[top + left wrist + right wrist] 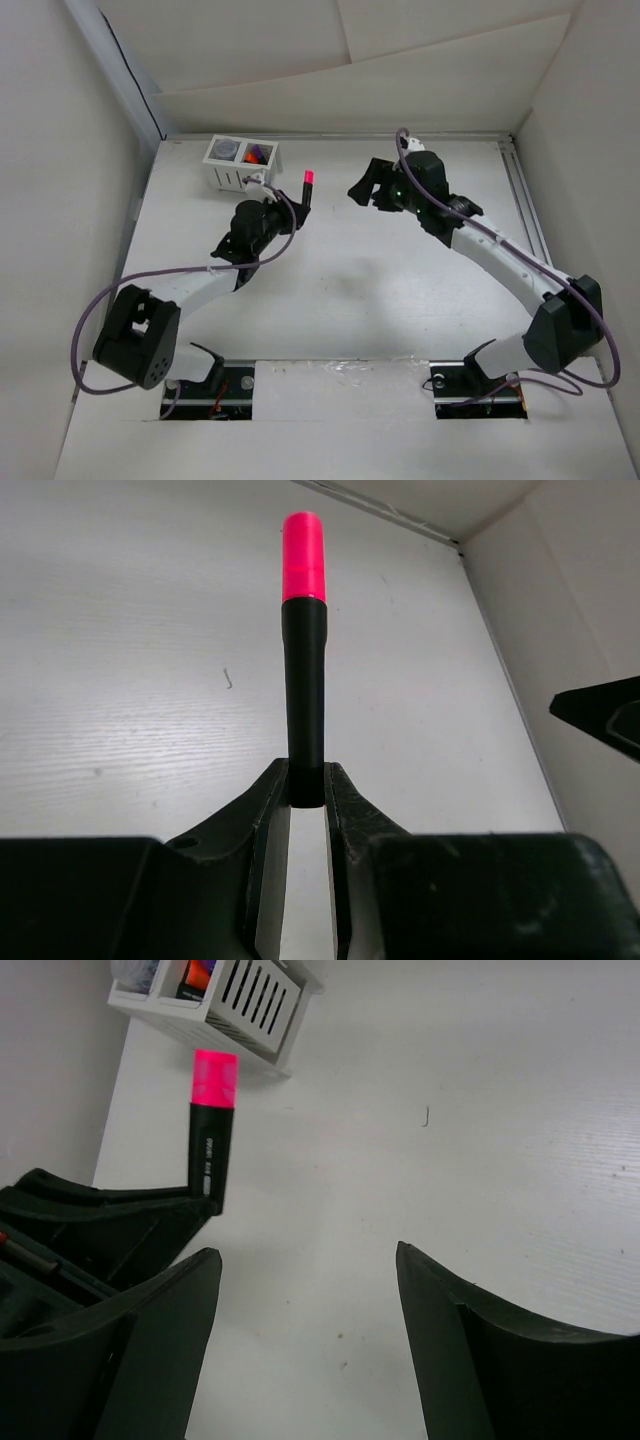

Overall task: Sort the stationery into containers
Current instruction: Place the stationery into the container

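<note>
Black-barrelled marker with a fluorescent pink cap [307,188] is pinched by its tail end in the left gripper [298,212], jaws closed down to barrel width, cap pointing away from the wrist. It sits just beside the white slotted plastic organiser [228,178] at the far-left corner of the white table [350,290]. The clear-purplish round piece [228,148] and orange-and-purple piece [260,153] are each in a compartment. Right gripper [365,190] has jaws spread wide, holding nothing, well apart. Reads as the carry-to-bin step. Next: centre over a compartment, tip the marker in, release. It's long, so it'll likely lean on the rim.
</note>
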